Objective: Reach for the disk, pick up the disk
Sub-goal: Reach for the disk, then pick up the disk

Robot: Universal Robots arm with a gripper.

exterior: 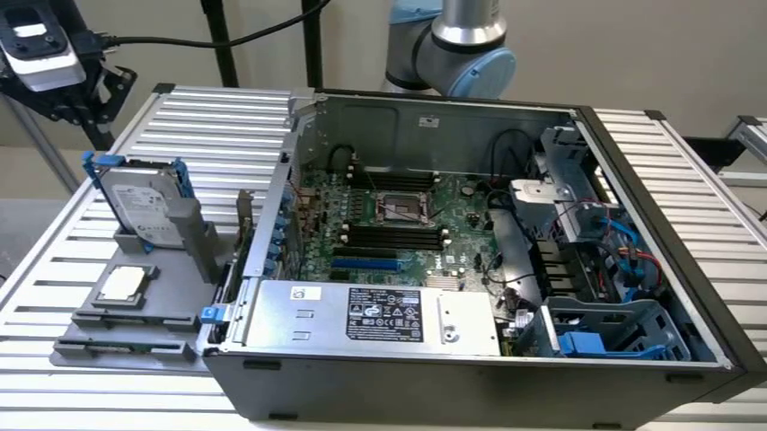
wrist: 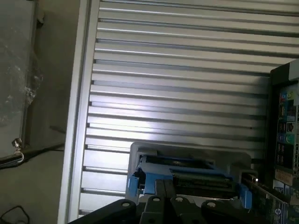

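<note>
The pincer [wrist: 164, 189] is fully closed and empty. The disk [wrist: 187, 173] stands on edge in its grey holder [wrist: 187, 150], below the pincer and not touching it. A closed descent risks striking the disk's top edge and tipping it.

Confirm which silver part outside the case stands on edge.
The disk, blue-railed, upright in the grey stand; the small square chip lies flat on a grey tray.

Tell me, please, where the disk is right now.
The disk stands on edge in the grey holder at the exterior view's left, beside the open computer case.
</note>
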